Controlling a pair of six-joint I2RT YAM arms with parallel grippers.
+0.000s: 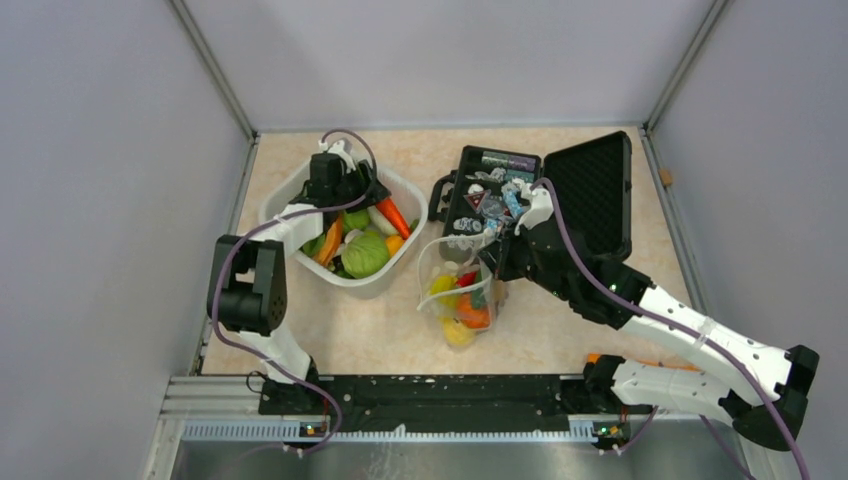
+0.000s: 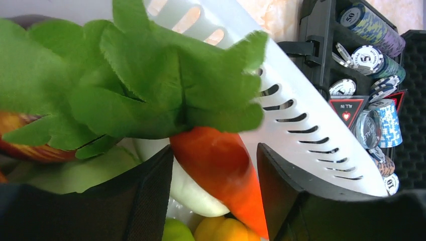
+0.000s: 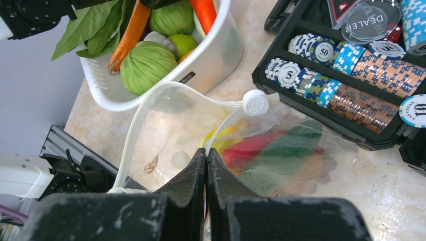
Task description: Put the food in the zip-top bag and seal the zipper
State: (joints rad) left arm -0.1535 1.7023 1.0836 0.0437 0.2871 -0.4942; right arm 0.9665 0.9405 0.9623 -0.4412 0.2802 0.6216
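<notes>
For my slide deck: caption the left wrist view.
Left end effector open around an orange carrot with green leaves inside the white basket.

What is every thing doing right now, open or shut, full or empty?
left hand, open around the carrot
right hand, shut on the zip-top bag edge
zip-top bag, mouth open, some food inside
zipper, unsealed
white basket, holds vegetables
black case, lid open, chips inside

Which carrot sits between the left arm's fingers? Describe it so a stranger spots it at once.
Start at the white basket left of the black case. By the basket wall nearest that case lies a carrot, between the left end effector's fingers. It is redder and thicker; the other carrot is paler orange.
</notes>
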